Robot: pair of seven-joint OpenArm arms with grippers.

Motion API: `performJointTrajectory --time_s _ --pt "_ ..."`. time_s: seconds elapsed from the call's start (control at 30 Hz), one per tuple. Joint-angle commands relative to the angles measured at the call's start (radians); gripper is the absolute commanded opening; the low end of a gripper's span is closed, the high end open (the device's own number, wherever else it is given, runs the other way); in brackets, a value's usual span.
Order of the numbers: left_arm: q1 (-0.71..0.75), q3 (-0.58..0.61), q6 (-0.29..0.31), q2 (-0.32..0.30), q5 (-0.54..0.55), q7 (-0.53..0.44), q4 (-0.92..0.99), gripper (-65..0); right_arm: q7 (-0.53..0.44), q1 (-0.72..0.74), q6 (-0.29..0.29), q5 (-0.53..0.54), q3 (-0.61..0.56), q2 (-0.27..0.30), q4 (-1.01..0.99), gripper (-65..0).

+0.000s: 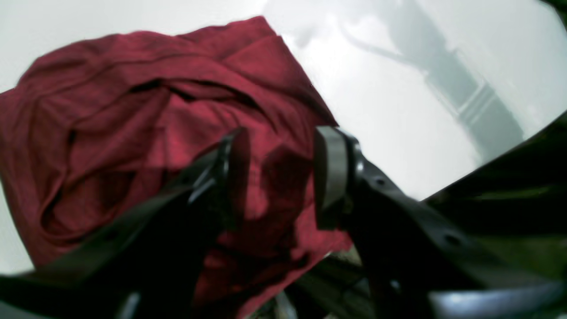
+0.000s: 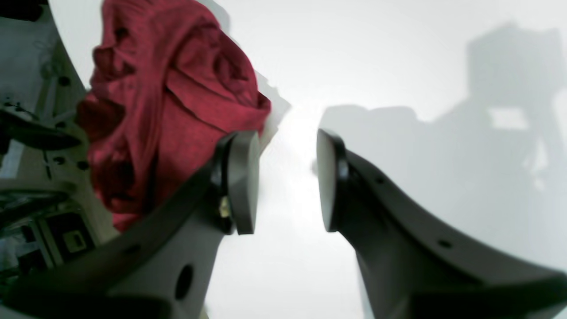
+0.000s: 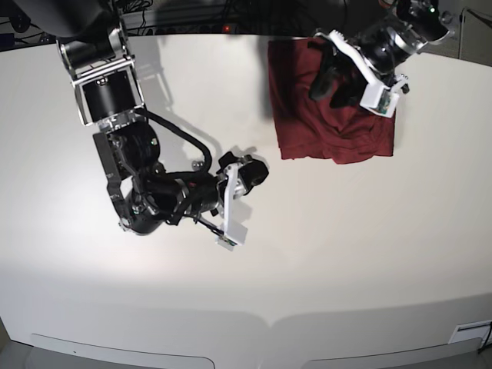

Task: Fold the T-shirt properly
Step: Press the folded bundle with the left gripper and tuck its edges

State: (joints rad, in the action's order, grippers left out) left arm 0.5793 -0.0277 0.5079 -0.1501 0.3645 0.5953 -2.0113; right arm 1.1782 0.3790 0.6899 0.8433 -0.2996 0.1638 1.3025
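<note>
left hand (image 1: 277, 177) covering T-shirt (image 3: 323, 131) corner

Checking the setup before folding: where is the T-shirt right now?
In the base view the T-shirt lies bunched at the table's far right edge, under the open left gripper, away from the right gripper.

White table (image 3: 369, 254), glossy, shadows on surface; dark cables (image 3: 192, 15) behind far edge.
</note>
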Motion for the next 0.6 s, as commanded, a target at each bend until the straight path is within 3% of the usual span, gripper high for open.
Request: performJointTrajectory --time_s 0.0,0.1,0.17,0.47,0.57 --pt "0.002 0.017 -0.023 -0.002 -0.011 -0.044 -0.017 -42.2 -0.018 0.027 0.008 0.023 0.006 0.0 0.015 -43.0" --pt "0.002 0.058 -0.136 -0.002 -0.133 -0.097 -0.017 -42.2 -0.017 0.027 0.008 0.023 0.006 0.0 0.015 -43.0" --pt "0.002 0.069 -0.175 -0.002 -0.185 -0.099 -0.017 -42.2 -0.016 0.027 0.008 0.024 0.006 0.0 0.015 -43.0" --pt "0.003 0.117 -0.183 0.006 -0.19 -0.062 -0.016 -42.3 -0.018 0.028 0.008 0.024 0.006 0.0 0.015 -43.0" --pt "0.002 0.171 -0.184 0.006 -0.22 -0.062 -0.016 -49.2 -0.019 0.028 0.008 0.024 0.006 -0.001 0.015 -43.0"
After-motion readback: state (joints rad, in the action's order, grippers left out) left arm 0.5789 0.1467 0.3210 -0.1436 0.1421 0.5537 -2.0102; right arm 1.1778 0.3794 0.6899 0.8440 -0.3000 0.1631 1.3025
